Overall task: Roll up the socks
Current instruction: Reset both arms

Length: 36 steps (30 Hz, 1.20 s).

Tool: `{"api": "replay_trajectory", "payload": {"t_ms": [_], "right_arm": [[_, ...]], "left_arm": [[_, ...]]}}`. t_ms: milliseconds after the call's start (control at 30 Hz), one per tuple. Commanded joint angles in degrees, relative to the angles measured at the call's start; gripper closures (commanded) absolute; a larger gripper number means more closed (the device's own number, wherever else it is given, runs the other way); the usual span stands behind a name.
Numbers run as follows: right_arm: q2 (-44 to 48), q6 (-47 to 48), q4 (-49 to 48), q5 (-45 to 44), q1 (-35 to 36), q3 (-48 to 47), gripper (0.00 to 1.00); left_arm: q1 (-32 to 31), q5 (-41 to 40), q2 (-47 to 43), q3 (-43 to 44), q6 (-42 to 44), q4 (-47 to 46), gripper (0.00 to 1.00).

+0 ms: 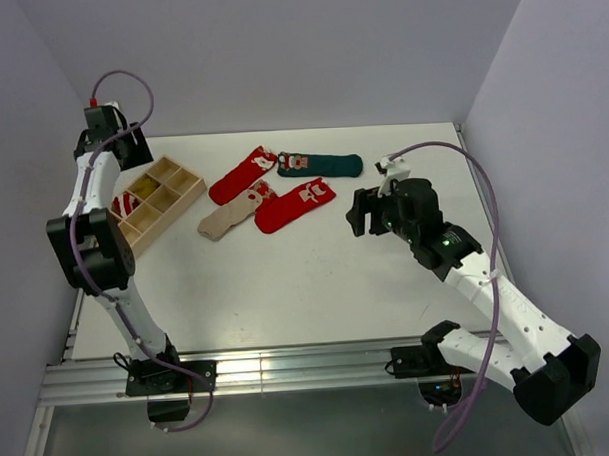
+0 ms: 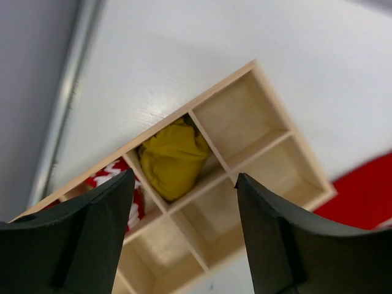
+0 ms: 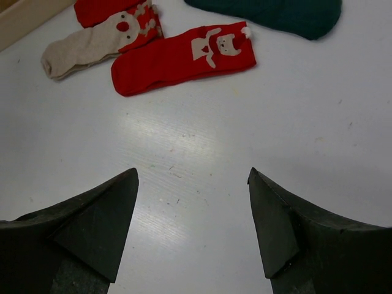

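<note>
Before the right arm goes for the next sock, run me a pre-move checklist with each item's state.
1. The left pincer is open and holds nothing: ok.
2. The yellow sock sits bundled in a wooden tray compartment, with the striped sock in the next one: ok.
3. The right pincer is open and empty: ok.
4. The nearest red sock lies flat ahead of the right pincer, with nothing between: ok.
5. That sock is clear of the beige sock: cannot tell, their ends lie very close.
6. All socks rolled: not ok. Those two, the other red sock and the dark green sock lie flat.
</note>
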State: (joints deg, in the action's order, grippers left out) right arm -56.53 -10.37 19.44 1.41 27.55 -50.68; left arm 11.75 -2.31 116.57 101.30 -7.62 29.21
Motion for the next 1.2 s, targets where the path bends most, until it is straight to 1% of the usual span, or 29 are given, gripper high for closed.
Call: {"api": "replay_trajectory", "payload": {"t_ms": [0, 67, 100, 167, 200, 267, 300, 367, 400, 433, 533, 600, 667, 700, 733, 800, 933, 1000, 1167], "right_arm": [[4.5, -0.4, 2.3, -5.4, -0.5, -4.2, 0.20], [6.0, -2.0, 3.3, -9.1, -0.5, -5.3, 0.19], [7.6, -2.4, 4.3, -10.6, -0.5, -5.7, 0.18], [9.5, -3.5, 5.1, -14.4, -0.5, -6.3, 0.18], [10.3, -3.7, 5.8, -15.3, -0.5, -6.5, 0.18], [12.8, -4.1, 6.7, -17.7, -0.5, -7.7, 0.18], [13.6, -4.0, 7.7, -18.4, -0.4, -8.1, 0.18], [16.0, -3.6, 8.8, -19.6, -0.4, -9.3, 0.17], [17.1, -3.4, 9.7, -21.0, -0.4, -9.5, 0.17], [18.1, -3.1, 10.1, -21.5, -0.4, -9.7, 0.17], [22.8, -2.4, 11.0, -22.5, -0.5, -9.6, 0.15], [26.8, -1.5, 10.7, -22.9, -0.4, -8.8, 0.14], [30.7, -0.4, 10.4, -25.0, -0.4, -7.3, 0.13], [31.9, -0.2, 10.4, -25.7, -0.4, -7.0, 0.13], [32.9, 0.3, 10.4, -27.1, -0.4, -6.6, 0.13], [35.4, 0.8, 10.3, -28.6, -0.4, -5.7, 0.13], [38.9, 3.1, 9.5, -32.0, -0.4, -4.0, 0.13], [40.1, 3.6, 9.0, -32.8, -0.4, -3.5, 0.13], [42.3, 4.0, 9.0, -34.1, -0.4, -3.3, 0.13]], "left_arm": [[-0.8, -1.6, -15.3, -1.1, -3.2, 0.5, 0.26], [-0.8, -2.4, -20.6, -3.8, -5.0, 0.4, 0.24], [-0.8, -3.2, -26.1, -4.8, -5.6, -0.1, 0.22], [-0.8, -4.5, -32.0, -6.9, -7.3, -0.6, 0.21], [-0.8, -5.9, -37.8, -8.9, -7.9, -0.7, 0.19], [-0.8, -7.7, -43.9, -12.7, -9.2, -1.7, 0.15], [-0.8, -9.1, -50.2, -14.0, -9.5, -2.4, 0.14], [-0.8, -11.0, -55.8, -15.8, -10.9, -2.7, 0.09], [-1.2, -14.0, -59.4, -15.3, -10.7, -1.9, 0.08], [-3.0, -15.3, -60.9, -14.8, -10.0, 0.6, 0.08], [-7.4, -18.3, -67.1, -14.2, -9.6, 2.3, 0.07], [-9.0, -19.4, -71.9, -14.5, -9.6, 3.7, 0.05], [-11.2, -22.1, -74.5, -14.6, -9.3, 5.4, 0.04], [-11.5, -23.0, -77.1, -14.7, -9.2, 5.9, 0.04], [-13.9, -23.8, -78.4, -14.8, -9.0, 6.4, 0.04], [-15.1, -26.2, -81.9, -15.4, -9.1, 7.7, 0.03], [-18.0, -30.8, -86.6, -16.0, -9.1, 9.7, 0.03], [-18.7, -34.4, -88.5, -16.1, -9.1, 10.7, 0.03], [-20.5, -39.9, -90.6, -15.8, -10.0, 12.2, 0.03]]}}
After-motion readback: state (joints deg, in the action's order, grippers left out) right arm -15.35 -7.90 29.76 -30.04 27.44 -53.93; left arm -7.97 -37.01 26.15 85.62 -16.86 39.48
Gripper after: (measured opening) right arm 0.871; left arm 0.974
